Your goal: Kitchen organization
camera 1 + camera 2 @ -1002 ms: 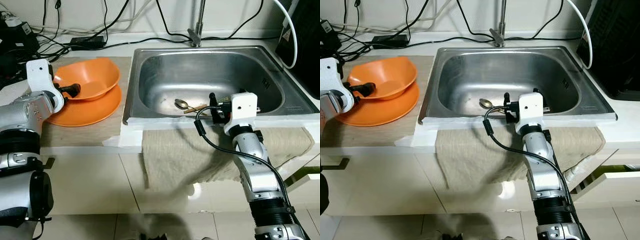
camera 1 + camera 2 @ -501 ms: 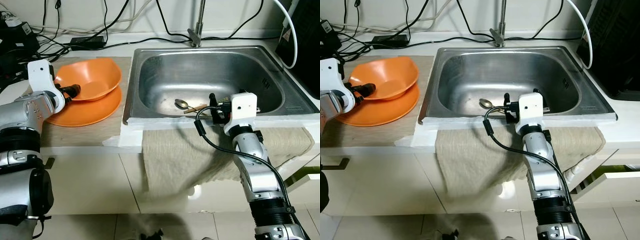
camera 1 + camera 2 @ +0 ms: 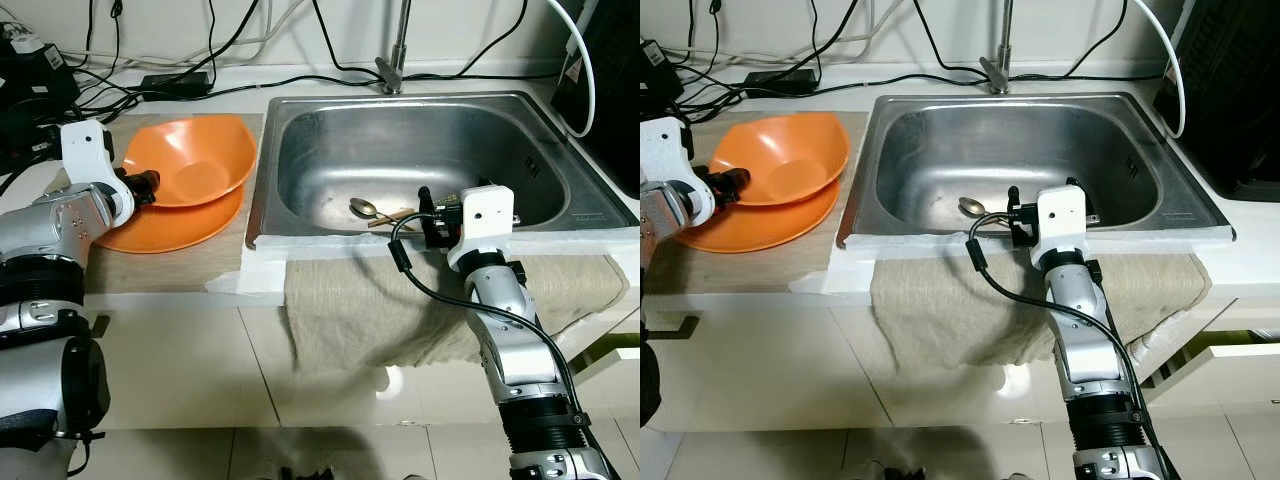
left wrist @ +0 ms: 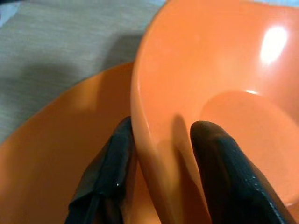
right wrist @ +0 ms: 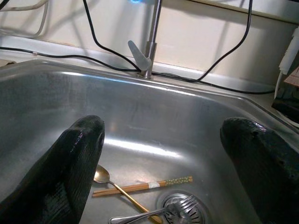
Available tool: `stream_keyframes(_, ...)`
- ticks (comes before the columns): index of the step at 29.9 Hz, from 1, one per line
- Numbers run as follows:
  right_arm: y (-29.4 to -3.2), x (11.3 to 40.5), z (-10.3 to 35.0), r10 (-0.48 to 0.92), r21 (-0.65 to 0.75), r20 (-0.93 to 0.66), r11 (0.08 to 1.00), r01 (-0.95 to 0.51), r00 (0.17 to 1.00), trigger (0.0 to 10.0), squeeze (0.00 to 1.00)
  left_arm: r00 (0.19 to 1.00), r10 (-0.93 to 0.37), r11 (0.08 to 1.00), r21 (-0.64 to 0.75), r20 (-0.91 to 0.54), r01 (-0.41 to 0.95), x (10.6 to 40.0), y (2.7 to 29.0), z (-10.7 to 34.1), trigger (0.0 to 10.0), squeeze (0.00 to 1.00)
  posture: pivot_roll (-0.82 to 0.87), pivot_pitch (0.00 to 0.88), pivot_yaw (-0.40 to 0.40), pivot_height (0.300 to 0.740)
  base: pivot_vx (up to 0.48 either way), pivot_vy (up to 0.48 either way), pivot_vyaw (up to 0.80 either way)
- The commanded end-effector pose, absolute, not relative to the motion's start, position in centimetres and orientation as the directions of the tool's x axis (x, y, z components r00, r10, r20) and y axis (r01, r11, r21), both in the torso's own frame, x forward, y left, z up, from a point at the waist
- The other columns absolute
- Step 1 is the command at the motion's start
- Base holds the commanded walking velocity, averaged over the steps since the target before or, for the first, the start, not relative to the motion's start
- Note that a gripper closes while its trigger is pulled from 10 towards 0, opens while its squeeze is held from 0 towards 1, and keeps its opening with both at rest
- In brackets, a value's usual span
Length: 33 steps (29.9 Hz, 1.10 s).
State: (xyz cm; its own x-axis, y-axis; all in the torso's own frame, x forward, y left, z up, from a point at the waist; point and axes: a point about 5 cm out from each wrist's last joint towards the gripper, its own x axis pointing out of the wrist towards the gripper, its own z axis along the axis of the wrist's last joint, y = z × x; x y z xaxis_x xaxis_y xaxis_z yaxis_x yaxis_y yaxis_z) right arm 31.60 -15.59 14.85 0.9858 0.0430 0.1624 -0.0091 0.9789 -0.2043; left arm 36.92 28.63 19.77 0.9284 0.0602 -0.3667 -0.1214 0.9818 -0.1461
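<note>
An orange bowl point(image 3: 200, 160) is tilted above an orange plate point(image 3: 165, 215) on the wooden counter left of the sink. My left gripper point(image 3: 150, 185) is shut on the bowl's rim, one finger point(image 4: 219, 172) inside the bowl and the other finger point(image 4: 110, 170) outside. My right gripper point(image 3: 428, 215) is open at the sink's front edge, empty. In the steel sink point(image 3: 300, 150) lie a spoon point(image 3: 362, 208), chopsticks point(image 5: 142, 185) and a fork point(image 5: 159, 212) near the drain.
A beige cloth point(image 3: 400, 310) hangs over the counter front below the sink. Black cables point(image 3: 200, 85) and a power brick run along the back wall. The tap point(image 3: 395, 60) stands behind the sink. A dark appliance point(image 3: 610, 90) is at the right.
My left gripper has carried the orange bowl to the right, toward the sink, and tilted it more. The right arm has stayed still.
</note>
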Motion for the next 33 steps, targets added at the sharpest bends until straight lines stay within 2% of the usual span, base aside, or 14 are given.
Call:
stream_keyframes(1,-15.5,31.6,15.2,0.052,-0.204,0.169,0.979,-0.017,0.984,10.0,0.0,0.942,0.042,0.98,-0.168,-0.334,-0.104,37.2,28.3,20.4,0.0,0.0,-0.02,0.0,0.052,0.74,0.0,0.0,0.0)
stream_keyframes(6,-15.4,31.6,15.1,0.054,-0.204,0.168,0.979,-0.019,0.984,10.0,0.0,0.949,0.036,0.981,-0.171,-0.315,-0.094,37.2,28.3,20.7,0.0,0.0,-0.01,0.0,0.049,0.74,0.0,0.0,0.0)
stream_keyframes(14,-15.4,31.6,15.3,0.055,-0.203,0.171,0.979,-0.02,0.984,10.0,0.0,0.969,0.021,0.994,-0.1,-0.244,-0.047,37.4,27.8,21.4,0.0,0.0,-0.01,0.0,0.046,0.74,0.0,0.0,0.0)
stream_keyframes(33,-15.5,32.0,15.5,0.054,-0.203,0.17,0.979,-0.019,0.984,10.0,0.0,0.973,0.016,0.995,-0.09,-0.23,-0.037,37.7,27.6,21.6,0.0,0.0,-0.01,0.0,0.046,0.74,0.0,0.0,0.0)
